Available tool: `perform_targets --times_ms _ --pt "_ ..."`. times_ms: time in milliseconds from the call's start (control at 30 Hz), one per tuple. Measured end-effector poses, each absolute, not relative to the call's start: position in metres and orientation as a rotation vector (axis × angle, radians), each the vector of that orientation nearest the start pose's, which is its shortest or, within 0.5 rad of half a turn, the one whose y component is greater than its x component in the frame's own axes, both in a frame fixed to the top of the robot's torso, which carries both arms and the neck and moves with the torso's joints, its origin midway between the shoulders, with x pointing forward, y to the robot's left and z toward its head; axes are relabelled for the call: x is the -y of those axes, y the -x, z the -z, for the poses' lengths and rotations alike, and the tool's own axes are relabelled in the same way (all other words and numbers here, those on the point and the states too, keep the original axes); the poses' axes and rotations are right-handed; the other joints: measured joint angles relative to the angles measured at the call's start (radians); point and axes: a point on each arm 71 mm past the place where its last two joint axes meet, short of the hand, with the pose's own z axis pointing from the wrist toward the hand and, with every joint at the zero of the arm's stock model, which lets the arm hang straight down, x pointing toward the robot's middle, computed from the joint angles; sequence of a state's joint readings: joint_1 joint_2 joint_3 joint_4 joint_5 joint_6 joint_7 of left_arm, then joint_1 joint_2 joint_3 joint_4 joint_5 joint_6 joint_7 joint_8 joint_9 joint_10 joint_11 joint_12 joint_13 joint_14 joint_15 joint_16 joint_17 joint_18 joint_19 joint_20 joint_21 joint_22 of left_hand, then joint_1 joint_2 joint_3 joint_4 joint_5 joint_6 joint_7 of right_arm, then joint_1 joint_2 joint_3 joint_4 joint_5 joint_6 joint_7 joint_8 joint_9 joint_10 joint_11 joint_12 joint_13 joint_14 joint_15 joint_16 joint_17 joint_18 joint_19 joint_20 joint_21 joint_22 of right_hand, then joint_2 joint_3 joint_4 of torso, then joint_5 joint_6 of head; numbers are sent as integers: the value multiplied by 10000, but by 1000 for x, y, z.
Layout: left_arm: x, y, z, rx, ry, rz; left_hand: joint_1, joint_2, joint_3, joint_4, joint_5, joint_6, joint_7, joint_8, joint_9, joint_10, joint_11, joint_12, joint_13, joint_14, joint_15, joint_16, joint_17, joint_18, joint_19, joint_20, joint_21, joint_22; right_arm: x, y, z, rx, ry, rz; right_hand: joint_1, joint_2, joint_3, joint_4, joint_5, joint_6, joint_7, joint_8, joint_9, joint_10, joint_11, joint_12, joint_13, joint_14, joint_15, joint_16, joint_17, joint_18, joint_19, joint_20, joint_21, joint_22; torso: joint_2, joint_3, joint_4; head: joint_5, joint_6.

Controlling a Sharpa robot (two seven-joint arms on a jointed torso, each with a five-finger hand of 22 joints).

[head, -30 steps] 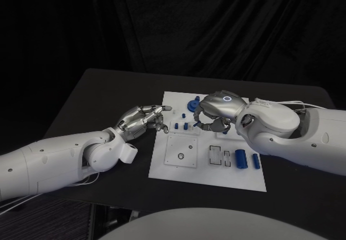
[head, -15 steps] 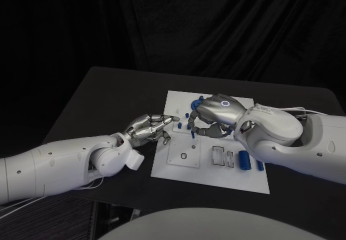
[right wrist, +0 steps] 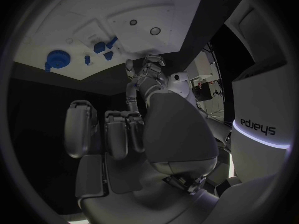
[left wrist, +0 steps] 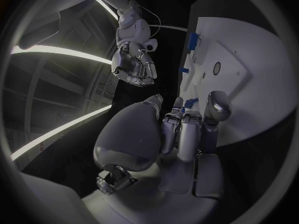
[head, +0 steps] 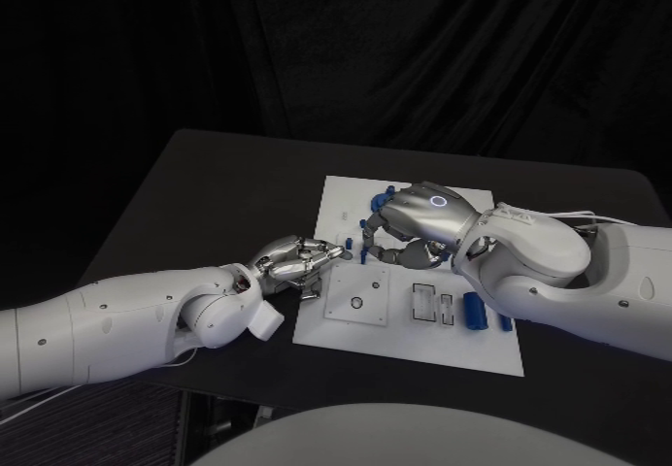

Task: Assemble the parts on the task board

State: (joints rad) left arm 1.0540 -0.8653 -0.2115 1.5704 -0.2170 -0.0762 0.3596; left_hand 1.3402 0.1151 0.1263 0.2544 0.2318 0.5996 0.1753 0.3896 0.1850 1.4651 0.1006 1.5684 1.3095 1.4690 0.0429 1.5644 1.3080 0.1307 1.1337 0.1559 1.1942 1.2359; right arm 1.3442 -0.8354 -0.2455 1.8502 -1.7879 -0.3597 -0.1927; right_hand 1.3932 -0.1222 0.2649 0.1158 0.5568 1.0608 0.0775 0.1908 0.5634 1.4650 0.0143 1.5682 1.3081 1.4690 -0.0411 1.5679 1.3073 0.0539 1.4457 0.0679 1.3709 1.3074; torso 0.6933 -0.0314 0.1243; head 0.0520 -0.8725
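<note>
The white task board [head: 406,340] lies mid-table. A blue round part [head: 378,202] sits at its far edge, small blue pegs [head: 348,244] stand near its left side, and two blue cylinders [head: 476,311] lie at its right. My right hand [head: 409,225] hovers over the far pegs, fingers bent downward and apart, nothing in them. In the right wrist view those fingers [right wrist: 112,129] hang above the round part [right wrist: 57,59] and blue pieces [right wrist: 102,49]. My left hand [head: 298,260] sits at the board's left edge, fingers curled in; its fingers [left wrist: 187,129] reach close together over the board [left wrist: 249,84], by the blue pegs.
The black table [head: 210,194] extends free to the left and far side of the board. Rectangular recesses [head: 427,303] and a square plate with a hole [head: 357,296] mark the board's near half. My right wrist [head: 560,262] covers the middle of the board's right edge.
My left hand has moved a little nearer and to the right, toward the pegs, and curled its fingers in. The right hand has stayed over the far pegs.
</note>
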Motion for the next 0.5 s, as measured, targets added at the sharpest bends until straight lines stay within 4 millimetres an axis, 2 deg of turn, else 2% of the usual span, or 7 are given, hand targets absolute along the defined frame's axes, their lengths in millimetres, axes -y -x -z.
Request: perform_targets --times_ms 67,167,200,300,367,433,500 --pt "-192 -404 298 -19294 9856 15788 0 0 -19 -19 101 -104 -40 162 39 0 0 0 0 0 0 0 0 1 -62 -4 -32 -28 113 -400 163 -14885 6383 -7121 0 0 0 0 -14 -37 -4 -23 5 0 0 0 0 0 0 0 0 0 1 -1 0 0 -5 0 7 -23 0" --pt "-194 -405 298 -19248 9744 15642 96 96 -1 -121 371 -119 -55 495 137 0 0 0 0 0 0 0 0 0 -61 -4 -30 16 117 -405 165 -14977 6337 -6924 0 0 0 0 -211 -269 90 -232 -25 0 0 0 0 0 0 0 0 1 36 -36 0 0 -12 0 17 -55 0" --pt "-194 -405 297 -19221 9716 15606 125 124 27 -149 454 -78 -37 604 164 0 0 0 0 0 0 0 -1 0 -33 -31 13 63 119 -406 166 -15021 6323 -6858 0 0 0 0 -353 -271 93 -269 -46 0 0 0 -1 0 0 0 0 1 36 -36 0 0 -17 0 23 -57 0" --pt "-197 -405 297 -19114 9637 15519 134 134 68 -190 716 65 -20 842 208 0 0 0 1 0 0 0 -1 1 69 -54 98 145 123 -410 171 -15204 6283 -6641 127 53 173 -173 -1191 -508 223 -592 -299 33 42 0 -1 -5 5 0 0 1 143 71 190 -1 -22 0 29 -68 0" --pt "-198 -406 297 -19030 9588 15483 134 134 79 -202 777 100 -54 883 208 0 -1 0 1 0 0 0 -1 1 69 -54 98 169 126 -414 176 -15359 6261 -6485 346 36 287 -287 -1496 -565 264 -779 -497 15 90 0 -1 -38 38 0 0 1 147 75 329 -1 -23 0 34 -71 0" --pt "-200 -406 296 -18964 9552 15463 134 134 79 -202 882 99 -53 928 208 4 -5 0 1 0 0 0 -1 0 136 -45 166 196 128 -416 180 -15481 6270 -6375 556 -25 379 -379 -1765 -929 164 -1091 -779 0 26 0 -1 -31 31 0 0 1 167 56 495 -1 -23 -1 35 -68 0" --pt "-201 -406 296 -18887 9516 15452 134 133 79 -202 1017 99 -54 982 208 37 -37 -1 2 0 0 0 -2 0 179 -55 202 243 129 -420 186 -15631 6314 -6239 630 -98 388 -388 -2175 -1574 -98 -1254 -1207 11 -236 0 -1 -24 -174 0 0 -8 218 -62 667 -1 -23 -6 35 -60 0"
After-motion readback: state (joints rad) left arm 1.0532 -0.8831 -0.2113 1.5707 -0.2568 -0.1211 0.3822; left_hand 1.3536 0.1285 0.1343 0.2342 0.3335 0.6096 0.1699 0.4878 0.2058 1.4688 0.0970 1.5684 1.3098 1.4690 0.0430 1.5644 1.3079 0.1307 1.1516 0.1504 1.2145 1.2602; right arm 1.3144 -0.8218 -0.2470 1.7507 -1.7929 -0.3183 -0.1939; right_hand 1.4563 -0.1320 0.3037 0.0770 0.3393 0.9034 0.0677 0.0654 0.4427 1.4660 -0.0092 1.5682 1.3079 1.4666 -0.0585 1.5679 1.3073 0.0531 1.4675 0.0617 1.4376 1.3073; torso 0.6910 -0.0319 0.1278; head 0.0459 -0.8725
